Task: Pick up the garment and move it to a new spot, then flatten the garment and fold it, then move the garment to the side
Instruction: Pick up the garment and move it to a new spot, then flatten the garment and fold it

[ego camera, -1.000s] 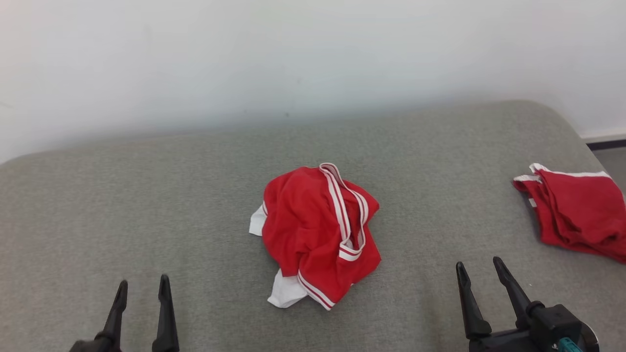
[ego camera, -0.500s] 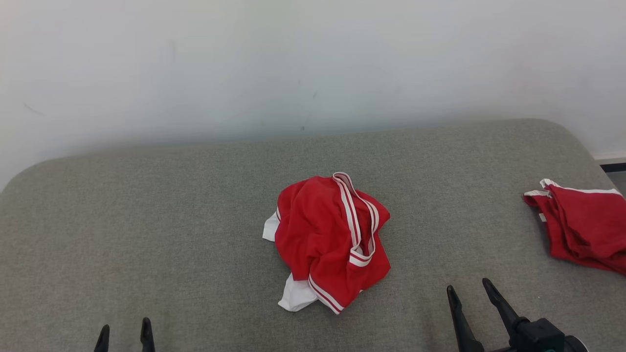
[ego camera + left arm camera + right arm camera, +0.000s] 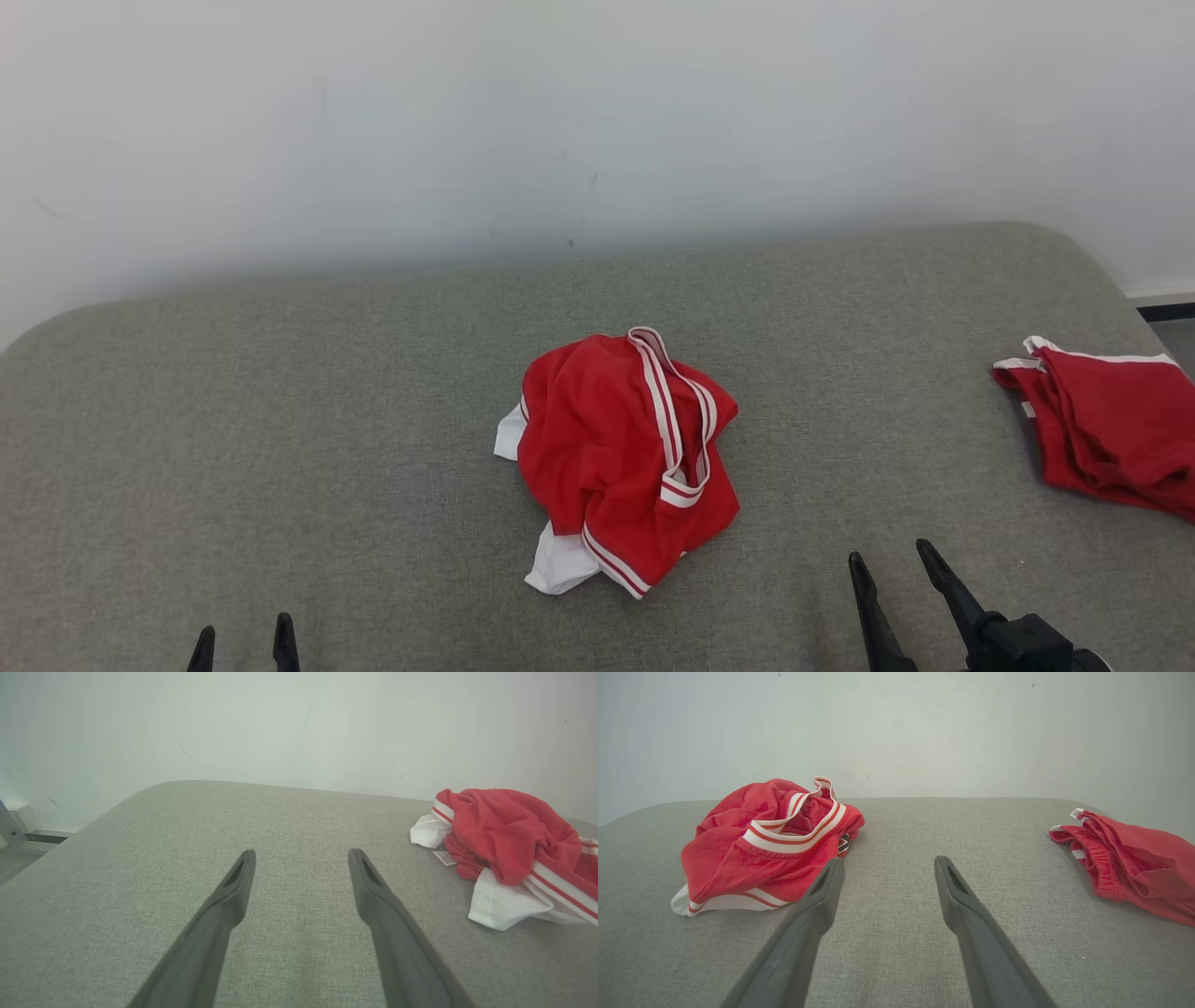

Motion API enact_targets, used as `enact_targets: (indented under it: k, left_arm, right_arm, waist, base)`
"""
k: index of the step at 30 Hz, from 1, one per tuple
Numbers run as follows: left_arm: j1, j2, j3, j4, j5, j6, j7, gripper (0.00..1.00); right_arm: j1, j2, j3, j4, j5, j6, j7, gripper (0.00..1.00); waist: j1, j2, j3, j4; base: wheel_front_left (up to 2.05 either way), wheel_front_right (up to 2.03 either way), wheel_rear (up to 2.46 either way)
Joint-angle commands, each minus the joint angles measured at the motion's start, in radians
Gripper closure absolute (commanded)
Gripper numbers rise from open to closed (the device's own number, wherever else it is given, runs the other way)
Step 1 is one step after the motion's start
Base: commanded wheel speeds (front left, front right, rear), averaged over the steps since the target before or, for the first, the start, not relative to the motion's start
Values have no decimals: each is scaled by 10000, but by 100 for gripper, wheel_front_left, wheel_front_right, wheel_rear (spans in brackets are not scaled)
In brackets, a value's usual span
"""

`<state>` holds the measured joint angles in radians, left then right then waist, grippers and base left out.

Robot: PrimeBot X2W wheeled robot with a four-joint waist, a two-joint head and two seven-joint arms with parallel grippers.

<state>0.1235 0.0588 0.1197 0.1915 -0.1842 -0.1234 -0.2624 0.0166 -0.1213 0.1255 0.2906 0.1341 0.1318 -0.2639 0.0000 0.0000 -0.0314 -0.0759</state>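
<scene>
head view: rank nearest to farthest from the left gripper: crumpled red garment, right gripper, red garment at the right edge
1. crumpled red garment: middle of the grey cushion, ahead and to the right of the left gripper.
2. right gripper: lower right, beyond the crumpled garment's near edge.
3. red garment at the right edge: far right, past the right gripper.

Garment (image 3: 621, 457), as I see it before me: a red piece of clothing trimmed with white bands that carry thin red stripes. It is bunched into a rumpled heap, neither flattened nor folded. A striped band loops over the top of the heap on my right side, and white fabric pokes out at its left side and at its near side. It rests on the grey cushion (image 3: 280, 420), about midway between the left and right edges and well clear of the rear edge.
</scene>
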Motion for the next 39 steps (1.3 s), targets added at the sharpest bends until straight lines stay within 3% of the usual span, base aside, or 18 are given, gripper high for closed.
enact_targets:
  k: [1,17,25,32,39]
  left_arm:
    - [-65,-35,39,26,63,-34,-32,0]
    - [-288,-85,-215,196,150,-67,-33,0]
    - [-1010,-60,-2309,881,-44,-71,144,0]
    - [-1946,59,-4273,1023,-605,-73,1733,0]
    - [-2519,0,-5282,897,-846,-48,2622,0]
  right_arm:
    - [-35,31,10,-28,42,-26,2,0]
    - [42,91,-76,-94,11,-26,1,0]
    - [-106,43,107,-34,88,-26,1,0]
    - [-183,76,100,-19,132,-26,1,0]
    - [-277,106,60,-51,150,-26,1,0]
  waist:
    - [0,0,19,-39]
    - [0,0,40,-58]
    - [0,0,153,-466]
    - [0,0,377,-1272]
    - [0,0,622,-2085]
  base:
    - [0,0,0]
    - [0,0,0]
    - [0,0,0]
    - [0,0,0]
    - [0,0,0]
